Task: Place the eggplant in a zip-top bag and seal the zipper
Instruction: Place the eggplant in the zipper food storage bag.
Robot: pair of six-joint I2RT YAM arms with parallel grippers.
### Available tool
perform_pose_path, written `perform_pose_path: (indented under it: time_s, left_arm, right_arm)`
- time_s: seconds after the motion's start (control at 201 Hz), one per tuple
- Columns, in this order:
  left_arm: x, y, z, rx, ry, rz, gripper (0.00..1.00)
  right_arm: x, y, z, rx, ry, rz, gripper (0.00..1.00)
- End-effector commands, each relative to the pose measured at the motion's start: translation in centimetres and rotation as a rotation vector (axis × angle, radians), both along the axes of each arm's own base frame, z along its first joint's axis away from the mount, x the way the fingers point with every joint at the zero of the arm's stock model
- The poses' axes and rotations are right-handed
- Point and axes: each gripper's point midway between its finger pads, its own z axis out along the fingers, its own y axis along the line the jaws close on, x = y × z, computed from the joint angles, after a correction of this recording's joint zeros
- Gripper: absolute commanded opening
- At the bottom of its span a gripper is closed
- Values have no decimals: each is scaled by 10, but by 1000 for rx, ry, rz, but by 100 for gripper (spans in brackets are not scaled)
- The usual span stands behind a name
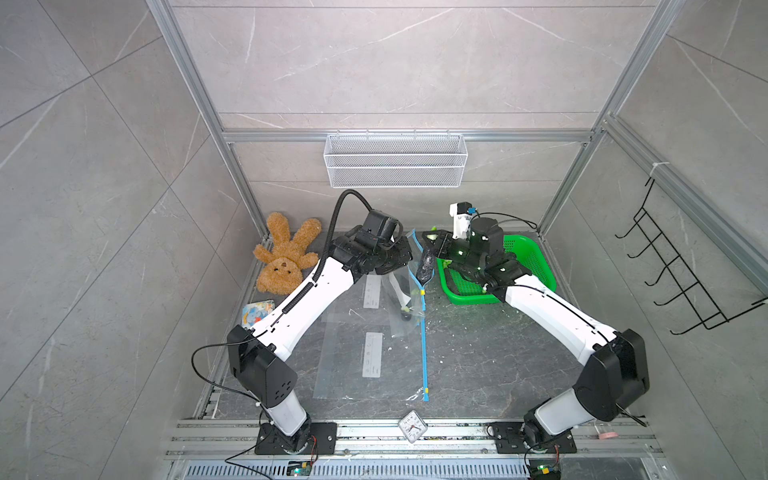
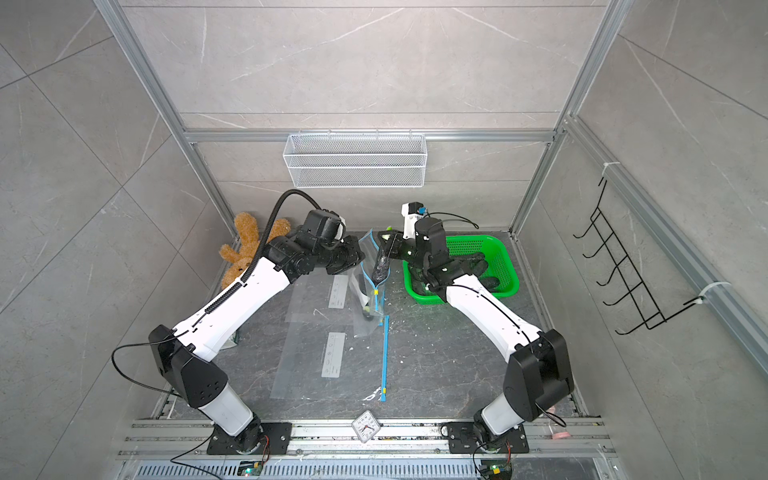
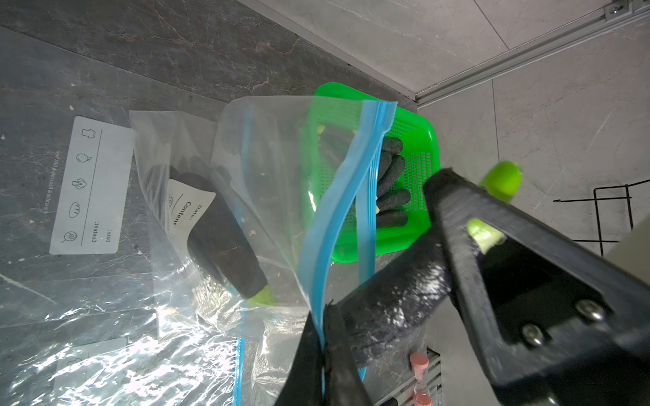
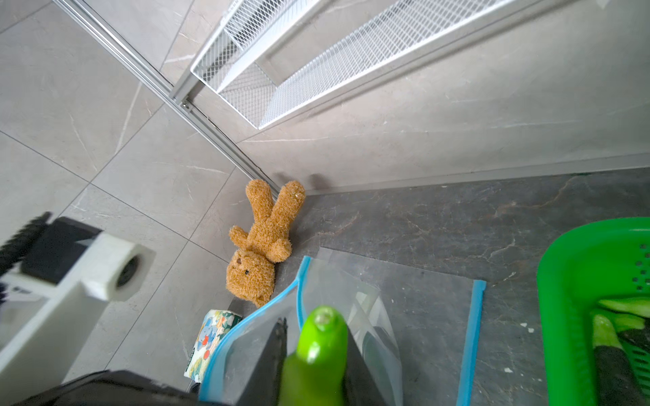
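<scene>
My left gripper is shut on the blue zipper edge of a clear zip-top bag and holds its mouth up off the table; both top views show this bag. The right gripper is shut on the green stem of a dark eggplant. The eggplant's body hangs at the bag's mouth, right beside the left fingertips. A second dark eggplant shows through clear plastic lower down; whether it lies in the held bag I cannot tell.
A green basket with several more eggplants stands right of the bag. Flat zip-top bags lie mid-table. A teddy bear and tissue pack sit back left, a clock at the front rail.
</scene>
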Motion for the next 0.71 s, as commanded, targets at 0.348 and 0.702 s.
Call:
perform_pose_path:
  time_s: [0.348, 0.702]
  left_arm:
    - [0, -5, 38, -88, -65, 5, 0]
    - [-1, -4, 40, -92, -67, 5, 0]
  right_arm:
    - [-24, 41, 16, -19, -282, -98, 11]
    - [-24, 34, -10, -95, -300, -210, 12]
